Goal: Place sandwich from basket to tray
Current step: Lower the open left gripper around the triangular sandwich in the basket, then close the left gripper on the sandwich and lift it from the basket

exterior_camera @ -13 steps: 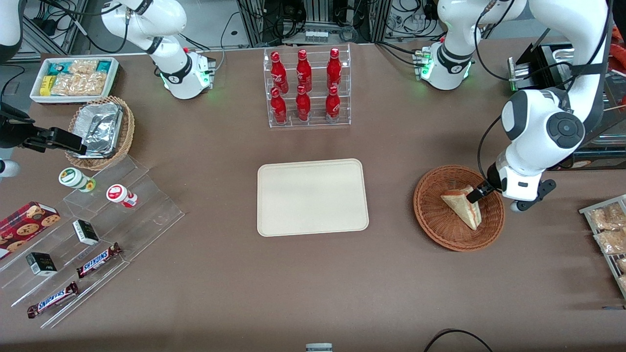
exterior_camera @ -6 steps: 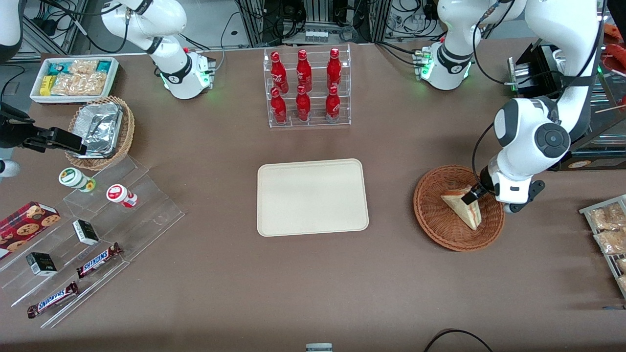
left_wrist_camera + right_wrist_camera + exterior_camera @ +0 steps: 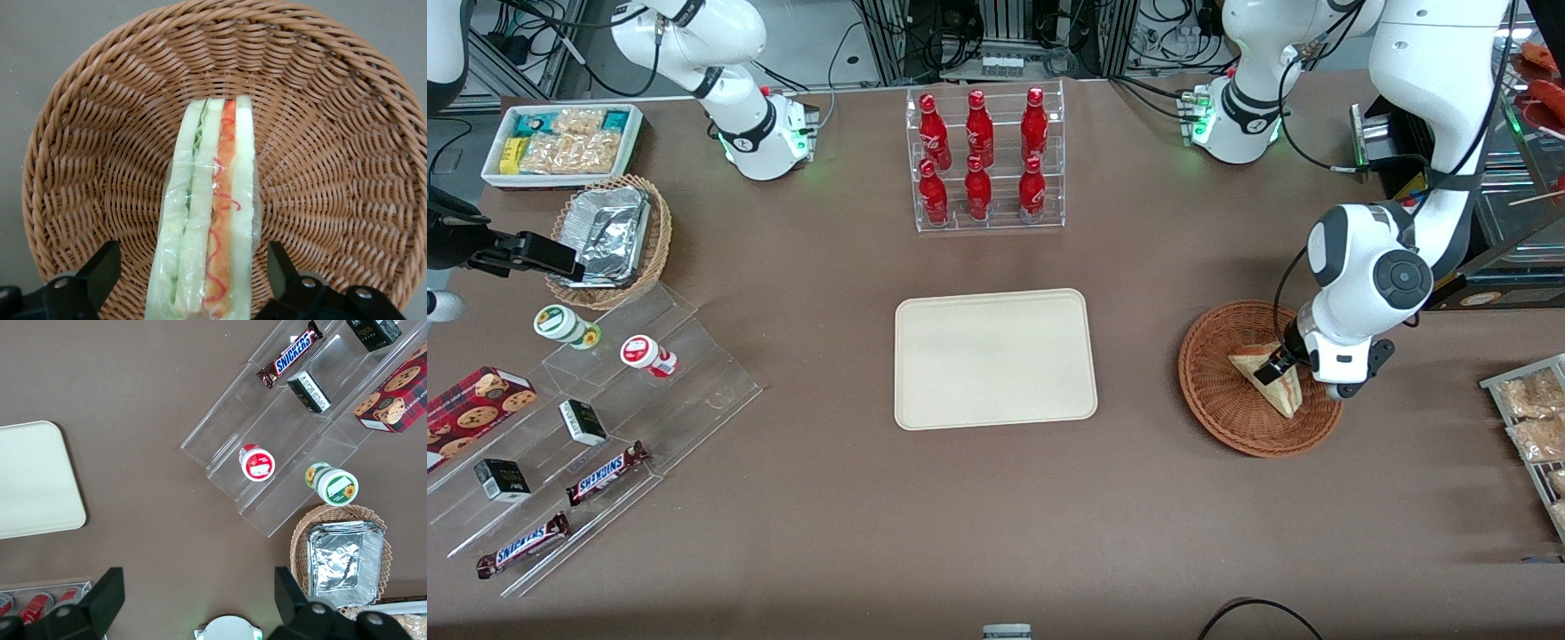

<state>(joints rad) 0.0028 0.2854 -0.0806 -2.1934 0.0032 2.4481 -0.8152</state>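
The robot's hand (image 3: 193, 280) is coming down above the basket (image 3: 1218, 404), its fingers (image 3: 100, 270) spread wide over the wrapped sandwich (image 3: 207, 220), not gripping it. The tray (image 3: 994, 358) sits well apart on the worktop (image 3: 996, 516).

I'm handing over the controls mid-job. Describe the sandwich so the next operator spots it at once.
Find the cream tray mid-table, then look toward the working arm's end to the reddish-brown basket. In it lies the sandwich, a clear-wrapped wedge with red and green filling, the open gripper above it.
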